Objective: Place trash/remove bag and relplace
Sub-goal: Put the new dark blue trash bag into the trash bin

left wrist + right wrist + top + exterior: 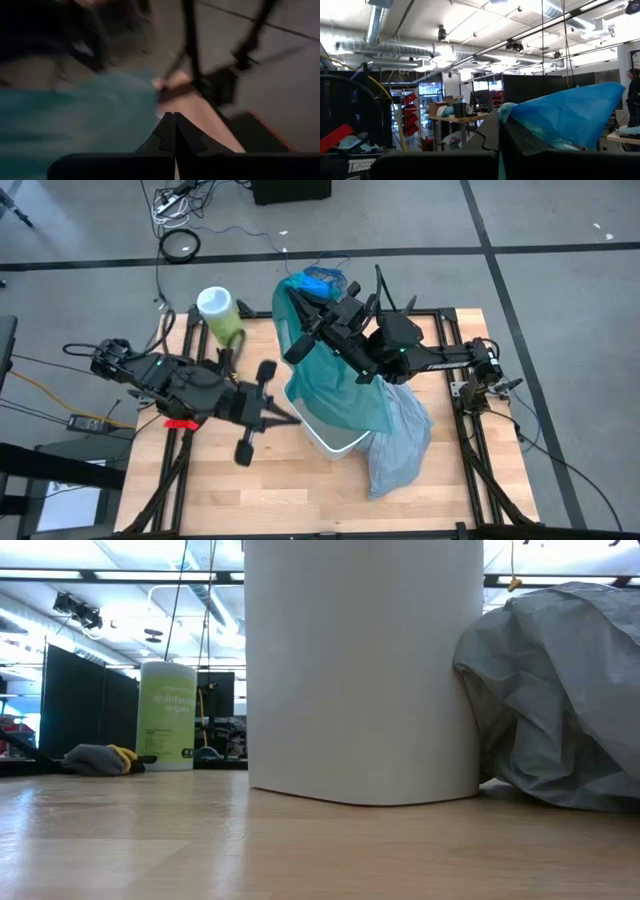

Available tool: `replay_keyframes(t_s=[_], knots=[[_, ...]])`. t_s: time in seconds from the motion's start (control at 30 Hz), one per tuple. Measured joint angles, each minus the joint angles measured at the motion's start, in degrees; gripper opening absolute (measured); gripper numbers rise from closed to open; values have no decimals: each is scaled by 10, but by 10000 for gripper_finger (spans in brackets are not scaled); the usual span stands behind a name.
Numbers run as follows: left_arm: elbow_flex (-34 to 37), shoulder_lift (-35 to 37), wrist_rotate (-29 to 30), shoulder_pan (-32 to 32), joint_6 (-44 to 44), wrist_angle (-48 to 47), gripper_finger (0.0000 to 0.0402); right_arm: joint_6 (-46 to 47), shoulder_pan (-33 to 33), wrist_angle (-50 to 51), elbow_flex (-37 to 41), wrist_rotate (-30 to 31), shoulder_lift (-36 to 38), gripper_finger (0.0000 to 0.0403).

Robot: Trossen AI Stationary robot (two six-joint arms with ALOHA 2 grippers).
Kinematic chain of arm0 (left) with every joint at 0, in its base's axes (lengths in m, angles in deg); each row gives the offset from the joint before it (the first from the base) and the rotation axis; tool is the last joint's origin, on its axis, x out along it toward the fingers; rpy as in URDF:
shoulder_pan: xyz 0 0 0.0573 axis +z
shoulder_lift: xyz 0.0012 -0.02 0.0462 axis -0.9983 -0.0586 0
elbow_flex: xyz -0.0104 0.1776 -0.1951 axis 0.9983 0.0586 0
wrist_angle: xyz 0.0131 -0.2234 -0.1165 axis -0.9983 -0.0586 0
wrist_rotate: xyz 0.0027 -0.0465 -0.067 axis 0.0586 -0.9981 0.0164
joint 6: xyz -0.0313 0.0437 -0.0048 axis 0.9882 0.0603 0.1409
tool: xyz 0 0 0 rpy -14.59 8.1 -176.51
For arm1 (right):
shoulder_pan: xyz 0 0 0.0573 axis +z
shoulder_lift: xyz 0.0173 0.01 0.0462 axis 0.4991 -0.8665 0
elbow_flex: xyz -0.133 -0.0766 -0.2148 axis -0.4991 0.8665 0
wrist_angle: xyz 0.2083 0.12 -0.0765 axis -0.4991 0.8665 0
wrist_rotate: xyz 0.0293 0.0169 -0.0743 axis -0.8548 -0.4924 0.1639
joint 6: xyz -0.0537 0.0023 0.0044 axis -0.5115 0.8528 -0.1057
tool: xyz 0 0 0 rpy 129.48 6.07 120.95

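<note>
A white bin [335, 442] [362, 670] stands on the table. The teal-green translucent bag [335, 385] is draped over it and drawn up at the far side. The pale grey bag [402, 442] [560, 690] lies crumpled on the table against the bin's right side. My right gripper [303, 302] [500, 122] is raised over the bin's far side, shut on the teal bag [570, 112]. My left gripper [296, 418] [173, 120] is shut, level, just left of the bin, with the teal bag [80, 125] beside it. No trash scraps show. My right gripper pinches the teal bag's upper edge [512, 114] between its two fingers and holds it above the bin. The plastic bunches at the fingers and hangs down over the bin. My left gripper's shut fingertips are at the teal bag's left side; whether they touch it I cannot tell.
A green wipes canister [220, 315] [167, 715] stands at the table's far left. A grey and yellow bundle [100, 758] lies far left in the low view. Bare wood [250, 495] runs along the near edge. Cables lie on the floor beyond the table.
</note>
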Motion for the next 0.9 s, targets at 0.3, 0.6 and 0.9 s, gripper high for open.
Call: replay_keyframes(t_s=[0.3, 0.6, 0.9], knots=[[-1, -29, 96, 7, -34, 80, 0, 4, 0, 6, 0, -2, 0, 0], [-1, -67, 118, 13, -21, 95, 0, 5, -2, 10, 0, -5, 0, 0], [-1, -98, 214, 21, 99, -25, 0, 5, -1, 11, 0, -12, 0, 0]])
